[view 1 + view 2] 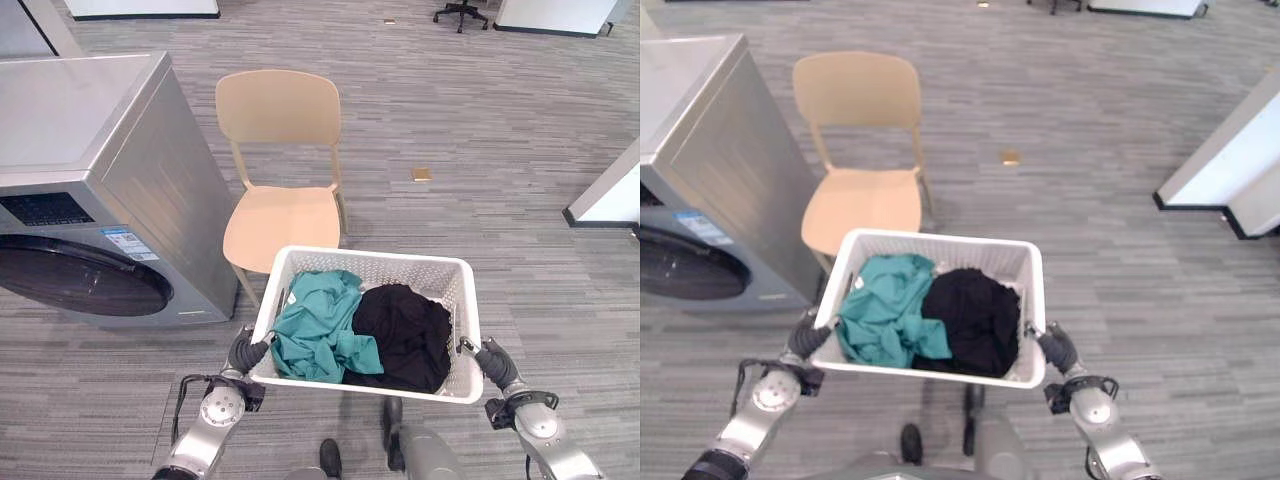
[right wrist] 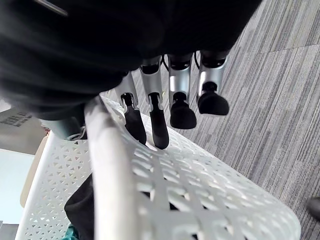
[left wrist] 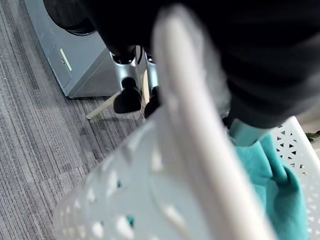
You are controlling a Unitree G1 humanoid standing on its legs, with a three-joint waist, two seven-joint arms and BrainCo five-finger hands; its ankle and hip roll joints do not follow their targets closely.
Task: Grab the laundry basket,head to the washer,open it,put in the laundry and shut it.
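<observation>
Left eye view: the white laundry basket point(image 1: 440, 275) hangs between both hands above the grey floor, just in front of a beige chair point(image 1: 280, 170) and right of the washer point(image 1: 90, 190). The left hand point(image 1: 245, 352) and right hand point(image 1: 497, 365) each curl fingers point(image 2: 150, 117) over a side rim. Inside lie a teal garment point(image 1: 315, 325) and black garment point(image 1: 405, 335), side by side.

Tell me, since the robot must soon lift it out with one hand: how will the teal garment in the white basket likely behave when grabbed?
The crumpled teal cloth garment lies in soft folds, so it will probably droop and trail rather than keep shape. It overlaps the black cloth garment beside it in the white perforated plastic laundry basket, so that one might drag along. It looks light.
</observation>
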